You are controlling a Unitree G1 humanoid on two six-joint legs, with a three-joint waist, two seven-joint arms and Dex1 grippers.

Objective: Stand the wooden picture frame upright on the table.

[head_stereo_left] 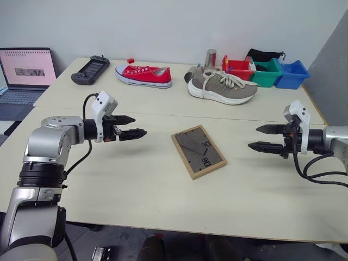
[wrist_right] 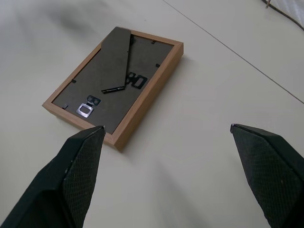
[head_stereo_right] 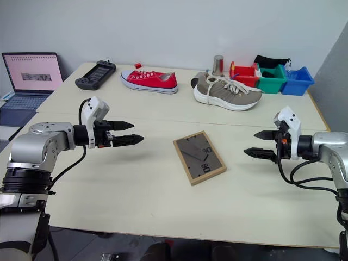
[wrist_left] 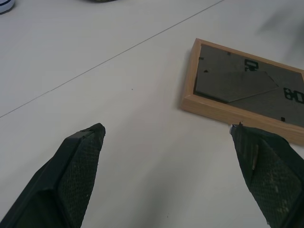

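- Two grippers flank the wooden picture frame (head_stereo_left: 199, 151), which lies flat and face down at the centre of the head view, its dark grey back panel and folded easel leg turned upward.
- Left gripper (head_stereo_left: 131, 126) hovers at centre left of the picture, its two black fingers spread wide and holding nothing, well apart from the frame's near edge.
- Right gripper (head_stereo_left: 265, 137) hangs at centre right, likewise spread wide and empty, pointing inward toward the frame with bare table (head_stereo_left: 136, 185) between them.
- Frame placement: it rests on the nearer of the table's two joined tops, just below the seam (head_stereo_left: 163, 116), turned at a slant to the table edge.
- Behind it, along the top of the picture, stand a red sneaker (head_stereo_left: 144, 75), a grey sneaker (head_stereo_left: 222, 86), a black game controller (head_stereo_left: 90, 70), a small metal cylinder (head_stereo_left: 210, 57) and coloured bins (head_stereo_left: 266, 70); a laptop (head_stereo_left: 24, 73) sits open at upper left.
- Step in hand, by the look of it: the approach, with no contact made and the frame not yet raised.
- Next move would seem to call for both grippers to close in on opposite edges, one to tip the frame up off its face and the other to steady it, with the easel leg swung out so it can stand.
- Risk: the thin frame may slide on the smooth top instead of lifting.
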